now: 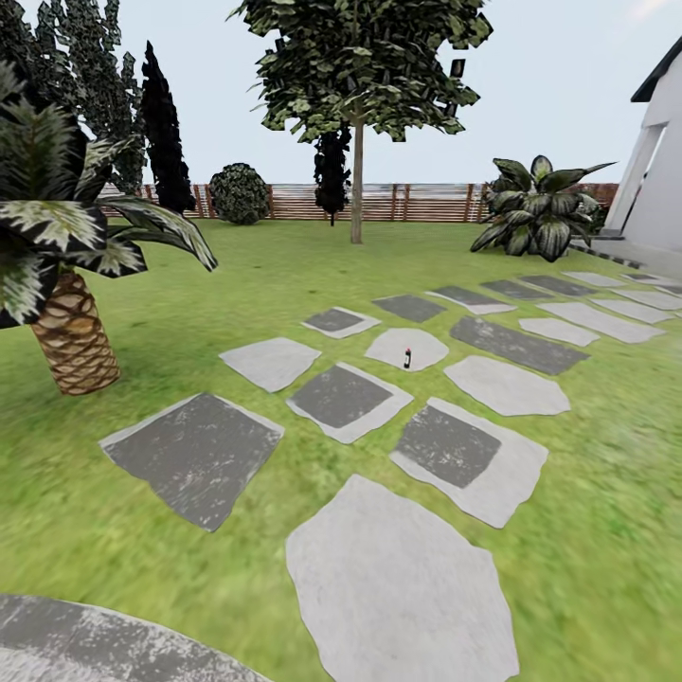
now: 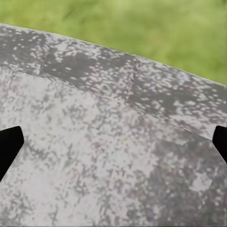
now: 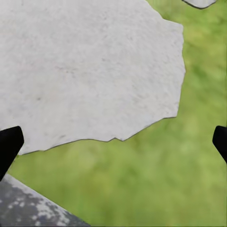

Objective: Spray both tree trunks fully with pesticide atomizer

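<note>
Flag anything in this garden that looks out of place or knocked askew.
One thing: a tiny black spray bottle stands upright on a pale grey stepping stone mid-lawn, away from any shelf or table. Nothing looks spilled, tipped or damaged.

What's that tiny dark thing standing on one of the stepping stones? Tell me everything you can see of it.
It is a small spray bottle, standing upright near the middle of a pale grey stepping stone out on the lawn. Its body looks black, with a small reddish spot near the top and a lighter patch lower down. Nothing but the stone touches it. It is too small here to make out finer detail.
</note>
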### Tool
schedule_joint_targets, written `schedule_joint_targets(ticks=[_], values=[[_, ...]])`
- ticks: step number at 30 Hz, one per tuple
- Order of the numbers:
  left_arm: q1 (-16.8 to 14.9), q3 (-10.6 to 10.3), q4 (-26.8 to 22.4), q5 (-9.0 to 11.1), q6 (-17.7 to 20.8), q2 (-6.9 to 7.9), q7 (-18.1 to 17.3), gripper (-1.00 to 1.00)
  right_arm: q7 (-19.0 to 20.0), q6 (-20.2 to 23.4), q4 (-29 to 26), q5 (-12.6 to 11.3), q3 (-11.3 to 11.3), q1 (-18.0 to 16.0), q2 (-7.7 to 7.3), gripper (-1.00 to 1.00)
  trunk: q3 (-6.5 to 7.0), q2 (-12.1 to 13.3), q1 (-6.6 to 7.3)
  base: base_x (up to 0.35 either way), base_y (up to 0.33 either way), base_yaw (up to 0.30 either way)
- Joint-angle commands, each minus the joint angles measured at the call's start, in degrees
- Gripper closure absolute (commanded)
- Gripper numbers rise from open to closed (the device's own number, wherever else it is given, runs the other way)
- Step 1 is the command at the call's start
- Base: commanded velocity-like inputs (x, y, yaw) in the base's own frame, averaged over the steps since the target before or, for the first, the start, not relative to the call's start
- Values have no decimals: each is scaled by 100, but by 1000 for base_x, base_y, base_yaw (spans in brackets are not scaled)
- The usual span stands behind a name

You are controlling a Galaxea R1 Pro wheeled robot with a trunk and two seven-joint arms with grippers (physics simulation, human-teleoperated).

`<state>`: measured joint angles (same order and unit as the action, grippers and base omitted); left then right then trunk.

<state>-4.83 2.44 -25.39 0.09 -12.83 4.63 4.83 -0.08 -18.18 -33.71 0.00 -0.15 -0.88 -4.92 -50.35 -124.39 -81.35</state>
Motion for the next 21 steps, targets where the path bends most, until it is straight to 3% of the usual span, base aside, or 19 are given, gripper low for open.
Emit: schedule_joint_targets(ticks=[1, 21], values=[[0, -4, 3, 0, 0, -2, 0, -100, 0, 0, -2, -2, -1, 0, 0, -100, 0, 0, 0, 311, 143, 0], [0, -24, 35, 0, 0, -6, -9, -100, -8, 1, 0, 9, -5, 0, 0, -100, 0, 0, 0, 311, 143, 0]])
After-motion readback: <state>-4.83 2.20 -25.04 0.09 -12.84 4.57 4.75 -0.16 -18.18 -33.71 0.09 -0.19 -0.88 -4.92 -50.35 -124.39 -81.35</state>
